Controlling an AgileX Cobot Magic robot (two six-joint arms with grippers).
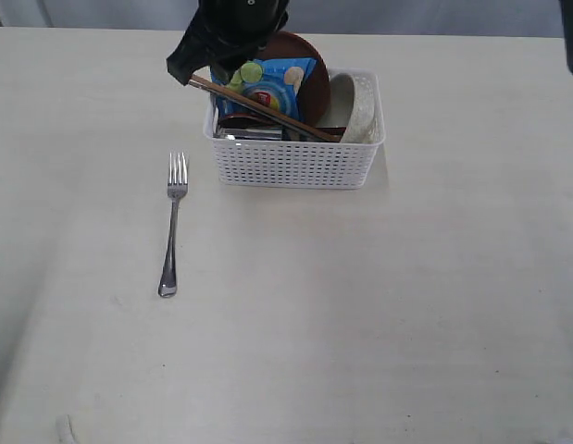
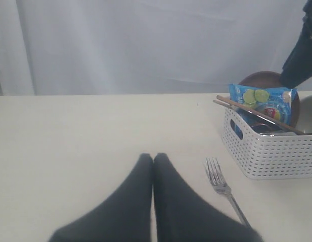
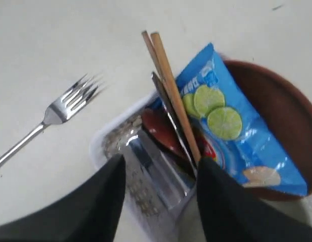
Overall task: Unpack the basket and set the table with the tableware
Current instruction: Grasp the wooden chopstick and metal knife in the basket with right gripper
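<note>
**Since the chopsticks run across the gap, right arm has the pick**

Where things stand: the right fingers (image 3: 95,206) are spread and empty, hanging over the left end of the basket (image 1: 295,166); the chopsticks (image 3: 168,75) lie diagonally on top of the load, with one end poking out past the basket's far left corner and the other down toward the bowl (image 1: 355,106). Their long axis crosses the line the fingers close along, so a straight pinch looks workable; they sit off centre in the gap, close to one finger, so I'd shift sideways before closing. The knife (image 3: 168,111) lies right alongside the sticks and the chip bag (image 3: 231,116) touches them on the other side; the risk is grabbing extras. The wooden spoon (image 3: 158,128) and a steel piece sit below, and the plate (image 3: 276,101) stands behind the bag. The fork (image 1: 173,222) is already out on the counter (image 1: 406,305), left of the basket. The left fingers (image 2: 135,201) are pressed together over bare counter near the fork, well apart from the basket; the right arm is clearly nearer.
</note>
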